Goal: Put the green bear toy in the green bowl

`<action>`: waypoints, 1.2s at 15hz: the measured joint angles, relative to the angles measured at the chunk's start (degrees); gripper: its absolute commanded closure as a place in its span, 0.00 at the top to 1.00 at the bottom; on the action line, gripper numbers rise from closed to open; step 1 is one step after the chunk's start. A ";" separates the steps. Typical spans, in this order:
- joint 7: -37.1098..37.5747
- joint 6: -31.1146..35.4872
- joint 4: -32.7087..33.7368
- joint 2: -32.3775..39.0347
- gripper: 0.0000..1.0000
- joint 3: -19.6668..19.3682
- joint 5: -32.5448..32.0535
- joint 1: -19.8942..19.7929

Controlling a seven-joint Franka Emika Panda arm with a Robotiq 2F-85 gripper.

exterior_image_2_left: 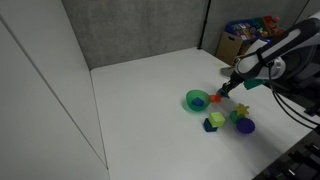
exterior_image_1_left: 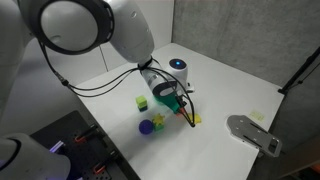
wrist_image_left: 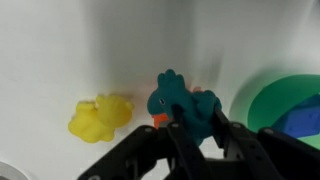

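Black tool (wrist_image_left: 200, 132) grips knobbly green bear toy (wrist_image_left: 178, 98) near round green bowl (wrist_image_left: 260, 105)

bear toy (wrist_image_left: 183, 98) between fingers (wrist_image_left: 228, 140), bowl (wrist_image_left: 258, 100) right, other toy (wrist_image_left: 100, 116) left

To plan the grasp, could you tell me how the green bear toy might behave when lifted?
The green bear toy is small beside the gripper, so it is probably light. Its rounded, lumpy outline in the wrist view may let it twist or slip in a pinch. It looks like one moulded piece, likely stiff rather than floppy.
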 measured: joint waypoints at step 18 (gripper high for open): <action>0.00 -3.48 -0.57 -7.88 0.81 4.16 0.00 9.72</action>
